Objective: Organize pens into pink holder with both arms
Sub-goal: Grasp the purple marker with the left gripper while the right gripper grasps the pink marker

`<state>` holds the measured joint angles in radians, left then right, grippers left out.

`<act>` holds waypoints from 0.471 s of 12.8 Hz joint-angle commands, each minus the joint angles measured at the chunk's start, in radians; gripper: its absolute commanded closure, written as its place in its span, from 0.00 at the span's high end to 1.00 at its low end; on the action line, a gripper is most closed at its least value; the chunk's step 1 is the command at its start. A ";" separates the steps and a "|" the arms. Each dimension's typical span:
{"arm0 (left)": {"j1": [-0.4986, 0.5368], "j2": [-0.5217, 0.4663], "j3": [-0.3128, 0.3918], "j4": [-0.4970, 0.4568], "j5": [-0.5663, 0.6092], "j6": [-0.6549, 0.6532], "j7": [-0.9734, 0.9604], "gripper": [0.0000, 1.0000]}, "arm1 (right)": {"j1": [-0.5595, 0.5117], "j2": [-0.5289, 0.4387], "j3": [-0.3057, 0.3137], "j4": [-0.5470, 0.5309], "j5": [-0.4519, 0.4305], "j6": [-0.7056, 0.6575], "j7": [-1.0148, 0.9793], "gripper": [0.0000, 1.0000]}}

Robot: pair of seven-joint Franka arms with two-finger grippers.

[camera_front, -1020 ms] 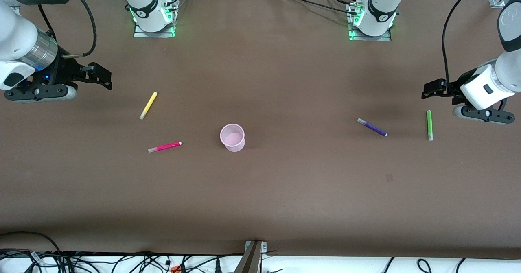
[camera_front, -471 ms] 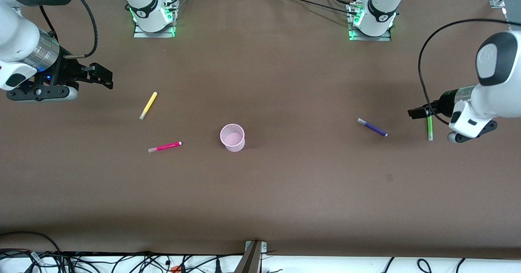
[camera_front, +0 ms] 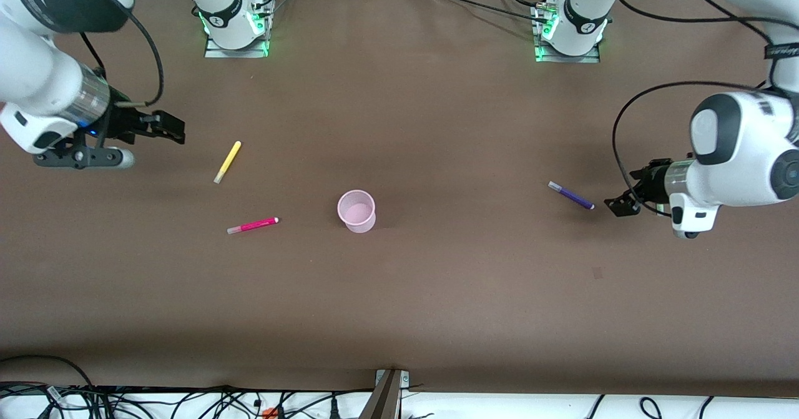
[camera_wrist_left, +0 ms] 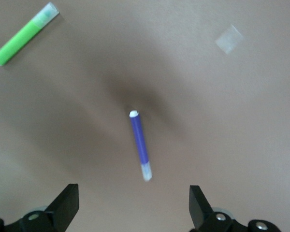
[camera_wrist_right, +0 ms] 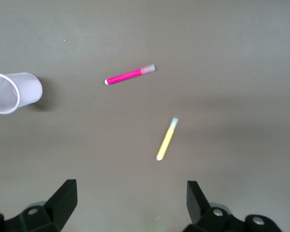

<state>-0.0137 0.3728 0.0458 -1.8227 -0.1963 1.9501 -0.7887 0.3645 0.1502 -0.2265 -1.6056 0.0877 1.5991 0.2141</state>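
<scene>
The pink holder (camera_front: pixel 357 211) stands upright on the brown counter (camera_front: pixel 437 294), about midway between the two arms' ends, with nothing in it. All four pens lie flat on the counter outside it.

The magenta pen (camera_front: pixel 253 225) is the closest pen, lying beside the holder toward the right arm's end. The yellow pen (camera_front: pixel 227 162) lies farther from the front camera than the magenta one and a little more toward the right arm's end. In the right wrist view the holder (camera_wrist_right: pixel 12 92), the magenta pen (camera_wrist_right: pixel 130 75) and the yellow pen (camera_wrist_right: pixel 166 139) all show apart from each other.

The purple pen (camera_front: pixel 571 195) lies well apart from the holder toward the left arm's end. The green pen (camera_wrist_left: pixel 24 34) shows only in the left wrist view, near the purple pen (camera_wrist_left: pixel 140 144) but not touching it; the left arm covers it in the front view.

The left hand (camera_front: pixel 625 205) hangs over the counter just beside the purple pen, released, its fingers (camera_wrist_left: pixel 66 205) spread wide with nothing between them. The right hand (camera_front: pixel 167 128) hangs over the counter near the yellow pen, also released, fingers (camera_wrist_right: pixel 64 197) wide apart and holding nothing.

A small pale patch (camera_wrist_left: pixel 229 39) marks the counter near the purple pen.
</scene>
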 commanded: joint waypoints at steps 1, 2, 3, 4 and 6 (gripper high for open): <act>-0.008 -0.003 -0.004 -0.119 -0.015 0.175 -0.090 1.00 | 0.004 0.090 -0.001 0.001 0.052 0.031 0.135 1.00; -0.014 0.020 -0.004 -0.147 -0.015 0.243 -0.101 1.00 | 0.004 0.126 -0.001 0.001 0.076 0.050 0.186 1.00; -0.034 0.035 -0.004 -0.173 -0.015 0.301 -0.112 1.00 | 0.005 0.161 -0.001 0.001 0.104 0.076 0.227 1.00; -0.038 0.052 -0.004 -0.194 -0.014 0.343 -0.113 1.00 | 0.008 0.199 0.001 0.001 0.113 0.108 0.263 1.00; -0.038 0.063 -0.004 -0.233 -0.002 0.378 -0.112 0.98 | 0.022 0.274 0.006 0.001 0.138 0.178 0.347 0.99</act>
<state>-0.0424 0.4393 0.0363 -2.0181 -0.1963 2.2889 -0.8907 0.3718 0.3697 -0.2216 -1.6160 0.1933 1.7344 0.4835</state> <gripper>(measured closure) 0.000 0.000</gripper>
